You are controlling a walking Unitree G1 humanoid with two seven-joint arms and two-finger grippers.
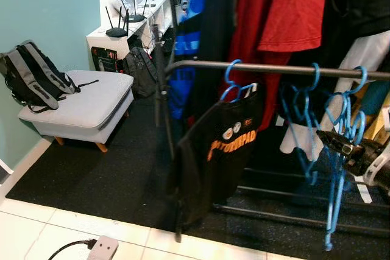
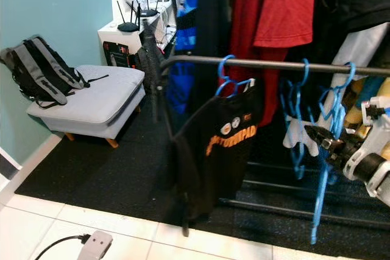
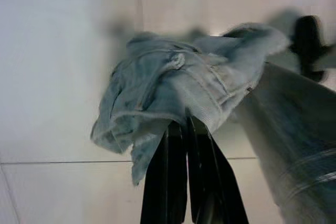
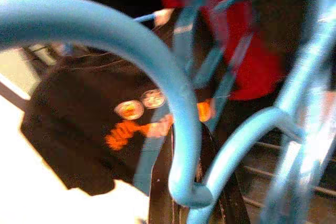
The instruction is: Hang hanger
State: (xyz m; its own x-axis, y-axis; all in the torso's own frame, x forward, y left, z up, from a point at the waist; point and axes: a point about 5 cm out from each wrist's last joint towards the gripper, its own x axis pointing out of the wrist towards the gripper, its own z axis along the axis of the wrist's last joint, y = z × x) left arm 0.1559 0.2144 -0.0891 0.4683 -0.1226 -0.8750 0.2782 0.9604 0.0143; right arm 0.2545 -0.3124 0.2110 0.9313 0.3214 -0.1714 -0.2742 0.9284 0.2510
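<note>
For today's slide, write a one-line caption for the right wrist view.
Right gripper shut on a blue hanger, with a black T-shirt behind.

Blue hangers on dark rail; black shirt, orange print; red shirt above rail; pale-blue denim; grey ottoman.

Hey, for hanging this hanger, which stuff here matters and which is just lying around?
Belongs to the job:
- blue hanger, held in the right claw
- clothes rail
- denim garment, pinched in the left claw

Just lying about:
- black T-shirt already hanging
- backpack on the grey footstool
- routers
</note>
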